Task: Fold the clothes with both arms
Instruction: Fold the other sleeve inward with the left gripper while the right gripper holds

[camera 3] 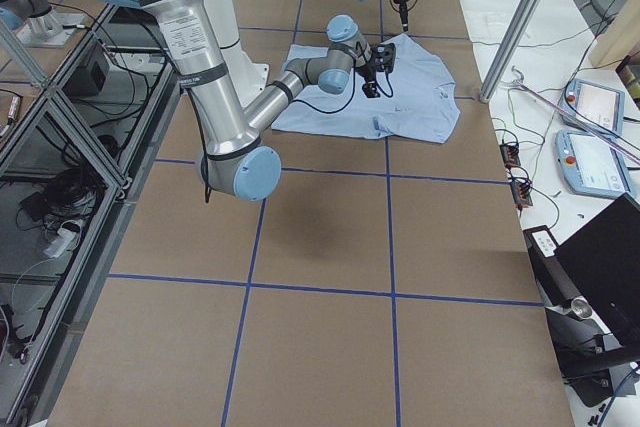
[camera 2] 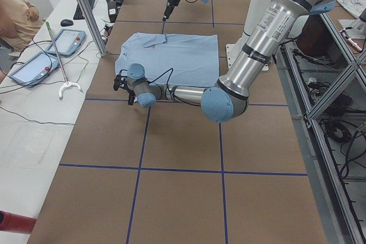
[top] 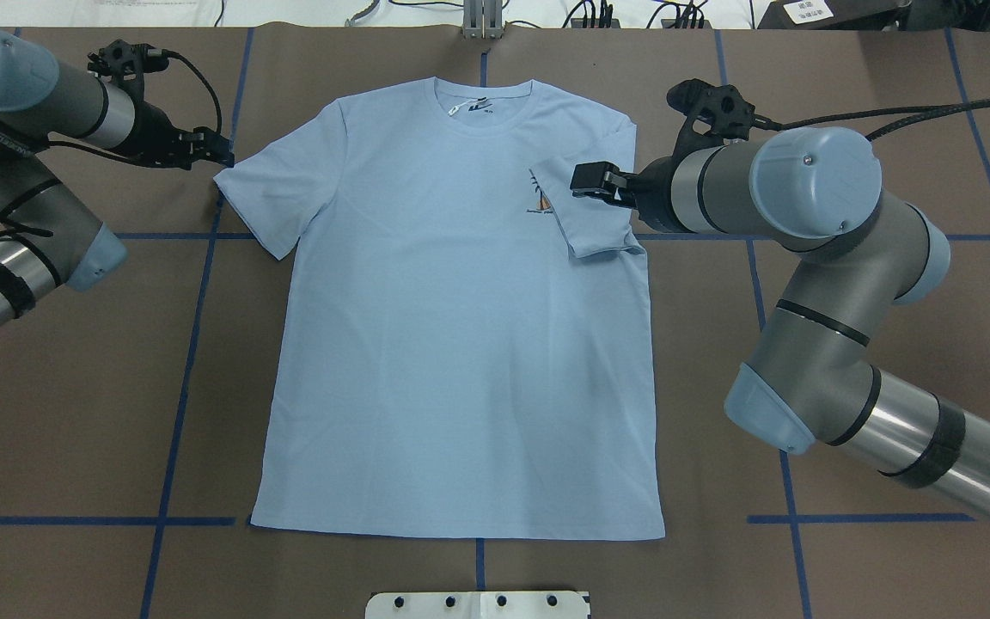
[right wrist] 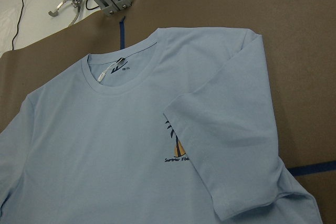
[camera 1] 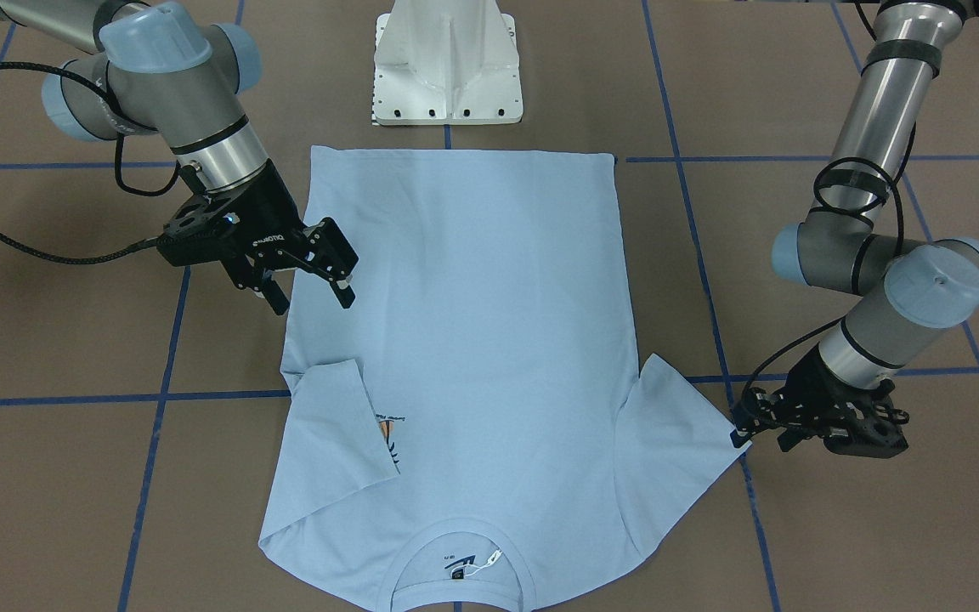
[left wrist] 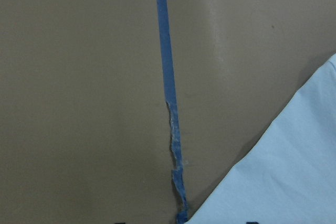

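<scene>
T-shirt (top: 461,344) flat on worktop (top: 74,413), one sleeve (top: 585,211) folded in. Above it right gripper (camera 1: 307,293), jaws open; left gripper (camera 1: 740,427) at spread sleeve (top: 276,193) tip, jaws mostly open, closing: should pinch hem cleanly.

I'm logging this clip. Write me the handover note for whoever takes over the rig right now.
Right claw: open, empty, over the shirt's right side edge.
Left claw: at the tip of the left sleeve; it is still mostly open and closing.
Shirt: flat and front up on the table.
Done: right sleeve is folded in over the chest, partly covering the print.
To do: fold the left sleeve in, then the body.
</scene>
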Controlling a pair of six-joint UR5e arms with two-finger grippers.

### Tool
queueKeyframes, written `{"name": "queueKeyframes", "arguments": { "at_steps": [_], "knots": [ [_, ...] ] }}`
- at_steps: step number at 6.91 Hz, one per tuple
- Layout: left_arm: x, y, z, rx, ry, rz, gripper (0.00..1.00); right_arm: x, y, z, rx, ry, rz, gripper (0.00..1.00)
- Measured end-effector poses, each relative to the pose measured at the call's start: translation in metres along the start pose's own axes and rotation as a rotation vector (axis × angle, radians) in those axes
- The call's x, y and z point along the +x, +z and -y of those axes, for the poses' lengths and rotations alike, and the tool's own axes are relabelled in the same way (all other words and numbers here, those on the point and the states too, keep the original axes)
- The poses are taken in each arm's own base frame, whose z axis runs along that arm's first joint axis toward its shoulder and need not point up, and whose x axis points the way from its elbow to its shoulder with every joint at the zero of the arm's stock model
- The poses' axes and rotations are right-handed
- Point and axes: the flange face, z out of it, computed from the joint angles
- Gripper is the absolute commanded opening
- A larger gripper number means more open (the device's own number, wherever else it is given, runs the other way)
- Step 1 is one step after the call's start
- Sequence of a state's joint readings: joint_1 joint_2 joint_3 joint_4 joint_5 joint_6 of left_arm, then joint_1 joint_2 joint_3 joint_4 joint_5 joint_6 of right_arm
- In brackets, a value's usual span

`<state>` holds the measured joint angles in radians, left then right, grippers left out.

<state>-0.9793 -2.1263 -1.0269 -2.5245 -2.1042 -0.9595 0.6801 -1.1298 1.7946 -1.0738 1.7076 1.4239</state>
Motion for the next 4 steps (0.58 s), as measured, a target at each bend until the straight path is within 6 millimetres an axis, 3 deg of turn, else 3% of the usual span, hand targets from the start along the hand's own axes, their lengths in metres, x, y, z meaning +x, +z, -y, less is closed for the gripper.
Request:
{"name": "queueKeyframes", "arguments": {
  "at_steps": [4],
  "knots": [
    [0.0052,0.0137,-0.0044,-0.019,0.000,0.005,0.65,0.0042,0.0001,-0.0007,0.002,0.001,-0.003,1.00]
  ]
}}
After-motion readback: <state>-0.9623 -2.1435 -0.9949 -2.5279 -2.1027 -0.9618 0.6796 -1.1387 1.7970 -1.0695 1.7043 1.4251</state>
